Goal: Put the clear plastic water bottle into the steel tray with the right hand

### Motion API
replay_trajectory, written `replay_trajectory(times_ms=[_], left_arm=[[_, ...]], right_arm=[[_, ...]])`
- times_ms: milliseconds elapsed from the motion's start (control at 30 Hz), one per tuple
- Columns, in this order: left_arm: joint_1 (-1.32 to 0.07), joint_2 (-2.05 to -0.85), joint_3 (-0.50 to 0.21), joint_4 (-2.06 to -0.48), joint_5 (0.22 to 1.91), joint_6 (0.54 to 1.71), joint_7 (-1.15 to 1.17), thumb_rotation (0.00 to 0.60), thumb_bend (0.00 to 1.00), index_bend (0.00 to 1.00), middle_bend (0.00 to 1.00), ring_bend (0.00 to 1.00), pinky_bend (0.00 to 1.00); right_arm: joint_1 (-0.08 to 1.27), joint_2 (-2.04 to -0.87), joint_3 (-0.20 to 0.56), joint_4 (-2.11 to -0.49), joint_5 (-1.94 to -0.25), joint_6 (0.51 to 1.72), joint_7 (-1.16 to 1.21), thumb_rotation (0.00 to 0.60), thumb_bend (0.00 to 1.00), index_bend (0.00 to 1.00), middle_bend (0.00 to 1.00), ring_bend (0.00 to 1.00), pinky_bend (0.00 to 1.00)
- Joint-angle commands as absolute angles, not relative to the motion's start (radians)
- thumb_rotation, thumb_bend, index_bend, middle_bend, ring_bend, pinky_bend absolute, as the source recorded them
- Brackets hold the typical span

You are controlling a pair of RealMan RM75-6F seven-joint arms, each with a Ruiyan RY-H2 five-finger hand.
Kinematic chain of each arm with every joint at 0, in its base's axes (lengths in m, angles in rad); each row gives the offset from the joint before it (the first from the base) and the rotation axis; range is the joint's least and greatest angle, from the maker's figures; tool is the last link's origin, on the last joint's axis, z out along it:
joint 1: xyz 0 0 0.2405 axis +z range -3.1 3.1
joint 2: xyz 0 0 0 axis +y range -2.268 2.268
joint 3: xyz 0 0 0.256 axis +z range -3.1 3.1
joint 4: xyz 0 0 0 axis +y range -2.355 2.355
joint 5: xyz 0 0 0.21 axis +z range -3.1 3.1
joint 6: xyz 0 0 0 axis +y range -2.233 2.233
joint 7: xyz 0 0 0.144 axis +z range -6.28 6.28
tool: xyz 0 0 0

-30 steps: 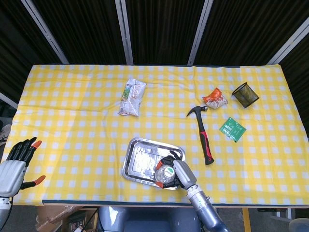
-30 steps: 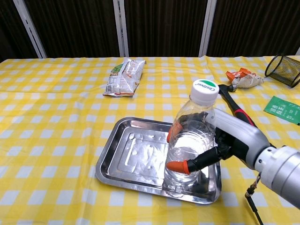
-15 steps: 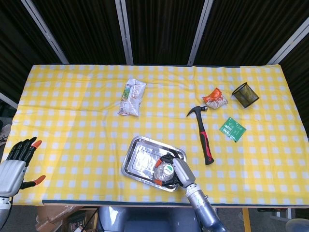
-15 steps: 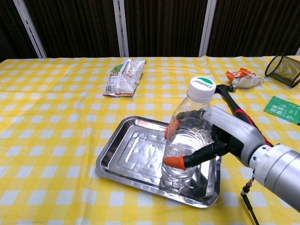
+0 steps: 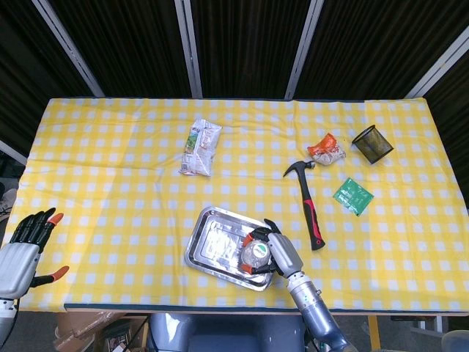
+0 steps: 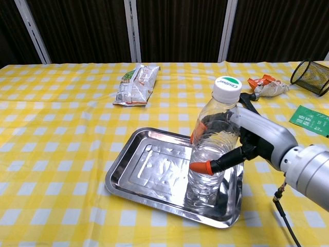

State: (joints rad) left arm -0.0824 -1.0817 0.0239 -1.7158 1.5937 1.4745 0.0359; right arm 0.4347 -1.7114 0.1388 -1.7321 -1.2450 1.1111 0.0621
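The right hand (image 6: 245, 146) grips the clear plastic water bottle (image 6: 212, 146), which stands upright in the right part of the steel tray (image 6: 144, 177); its base seems to touch the tray floor, but the reflections make this hard to confirm. The left hand (image 5: 22, 249) is at the near left edge of the surface (image 5: 110, 198), with its fingers spread apart and holding nothing. A hammer (image 5: 309, 202) lies to the right of the tray, apart from it.
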Motion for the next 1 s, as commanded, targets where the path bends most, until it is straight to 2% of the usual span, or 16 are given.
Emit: replay_trajectory(times_ms=[33, 233, 333, 500, 733, 1000], left_arm=[[-0.082, -1.082, 0.024, -1.716, 1.594, 1.475, 0.037, 0.600, 0.18, 0.05, 0.00, 0.00, 0.00], [-0.083, -1.083, 0.024, -1.717, 1.593, 1.474, 0.040, 0.600, 0.18, 0.05, 0.00, 0.00, 0.00], [-0.083, -1.084, 0.024, -1.717, 1.593, 1.473, 0.042, 0.600, 0.18, 0.05, 0.00, 0.00, 0.00], [-0.083, -1.083, 0.025, -1.718, 1.594, 1.473, 0.043, 0.600, 0.18, 0.05, 0.00, 0.00, 0.00], [-0.083, -1.081, 0.025, -1.718, 1.593, 1.473, 0.039, 0.600, 0.18, 0.05, 0.00, 0.00, 0.00], [-0.082, -1.080, 0.025, -1.719, 1.593, 1.476, 0.037, 0.600, 0.18, 0.05, 0.00, 0.00, 0.00]], right_arm=[[0.437, -1.705, 0.139, -1.738, -1.242, 1.106, 0.056, 0.600, 0.52, 0.69, 0.60, 0.24, 0.00], [0.449, -1.676, 0.134, -1.767, -1.230, 1.062, 0.062, 0.600, 0.30, 0.53, 0.53, 0.16, 0.00], [0.456, -1.664, 0.129, -1.772, -1.233, 1.040, 0.076, 0.600, 0.24, 0.46, 0.47, 0.11, 0.00], [0.463, -1.660, 0.126, -1.769, -1.237, 1.023, 0.089, 0.600, 0.20, 0.36, 0.39, 0.07, 0.00], [0.462, -1.662, 0.126, -1.765, -1.240, 1.018, 0.121, 0.600, 0.09, 0.18, 0.20, 0.01, 0.00], [0.466, -1.648, 0.118, -1.768, -1.238, 1.004, 0.123, 0.600, 0.09, 0.14, 0.15, 0.00, 0.00]])
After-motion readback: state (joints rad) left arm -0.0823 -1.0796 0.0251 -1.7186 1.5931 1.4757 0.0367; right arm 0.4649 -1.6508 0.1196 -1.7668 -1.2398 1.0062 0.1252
